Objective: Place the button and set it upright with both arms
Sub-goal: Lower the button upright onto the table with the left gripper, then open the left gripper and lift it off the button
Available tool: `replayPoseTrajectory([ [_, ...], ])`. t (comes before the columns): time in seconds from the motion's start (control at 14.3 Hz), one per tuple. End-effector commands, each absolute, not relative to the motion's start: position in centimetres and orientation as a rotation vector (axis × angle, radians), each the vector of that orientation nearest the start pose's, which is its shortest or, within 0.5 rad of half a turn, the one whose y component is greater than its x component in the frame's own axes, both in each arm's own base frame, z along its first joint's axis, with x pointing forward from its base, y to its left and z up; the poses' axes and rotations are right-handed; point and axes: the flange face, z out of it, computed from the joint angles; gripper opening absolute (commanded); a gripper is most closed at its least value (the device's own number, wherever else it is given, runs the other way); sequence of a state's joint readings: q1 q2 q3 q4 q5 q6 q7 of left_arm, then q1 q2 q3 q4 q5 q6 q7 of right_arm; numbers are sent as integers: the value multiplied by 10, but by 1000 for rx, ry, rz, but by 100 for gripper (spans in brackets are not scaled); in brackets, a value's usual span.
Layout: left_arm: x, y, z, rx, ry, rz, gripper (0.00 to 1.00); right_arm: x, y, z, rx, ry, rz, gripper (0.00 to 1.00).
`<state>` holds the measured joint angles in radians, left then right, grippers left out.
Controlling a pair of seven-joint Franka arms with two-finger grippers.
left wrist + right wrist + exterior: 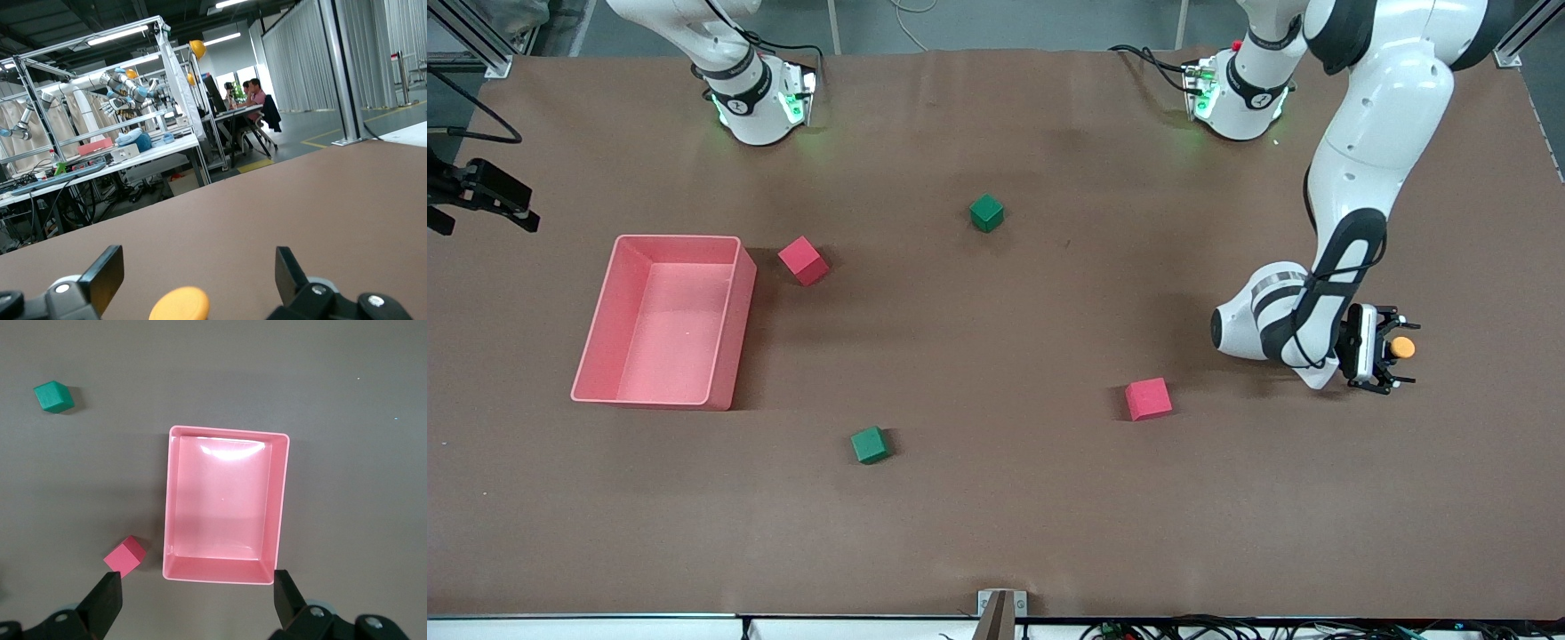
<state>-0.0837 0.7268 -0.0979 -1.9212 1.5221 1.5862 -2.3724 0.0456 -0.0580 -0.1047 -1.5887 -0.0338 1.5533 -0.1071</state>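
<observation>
The button [1403, 347] shows its round orange cap low over the table toward the left arm's end. It sits between the fingers of my left gripper [1391, 348], which lies level just above the brown table. In the left wrist view the cap [179, 304] sits in the gap of the left gripper [197, 263], and both black fingers stand wide of it without touching; its dark body is hidden. My right gripper [197, 587] is at the left edge of the front view. It hangs open and empty high over the pink bin [280, 507].
The pink bin [734, 329] stands toward the right arm's end. A red cube [803, 260] lies beside it, and another red cube [1148, 398] lies near the left gripper. One green cube [986, 212] sits mid-table and one [870, 444] lies nearer the front camera.
</observation>
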Motion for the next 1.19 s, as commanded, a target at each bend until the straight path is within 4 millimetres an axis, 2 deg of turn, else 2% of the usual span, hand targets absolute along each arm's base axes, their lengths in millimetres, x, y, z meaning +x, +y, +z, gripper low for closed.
replayPoseTrajectory([
  [0.0,582,-17,182,-1533,-1021,-981,100,530,-38,646,-3152,-91,-34,100],
  [0.21,600,-45,241,-1643,-1028,-848,100,531,-38,646,-3153,-92,-41,100],
  [0.35,623,-64,283,-1736,-1059,-749,100,532,-36,646,-3153,-96,-46,100],
  [0.49,639,-75,328,-1853,-1069,-623,100,532,-36,646,-3153,-96,-49,100],
  [0.7,659,-90,407,-2116,-1091,-413,100,532,-36,646,-3153,-99,-53,100],
  [0.84,659,-92,448,-2285,-1038,-300,100,532,-36,647,-3153,-99,-53,100],
  [0.98,653,-71,474,-2421,-976,-182,100,532,-35,646,-3153,-101,-51,100],
  [1.12,646,-64,493,-2562,-863,-87,100,532,-36,646,-3153,-99,-44,100],
])
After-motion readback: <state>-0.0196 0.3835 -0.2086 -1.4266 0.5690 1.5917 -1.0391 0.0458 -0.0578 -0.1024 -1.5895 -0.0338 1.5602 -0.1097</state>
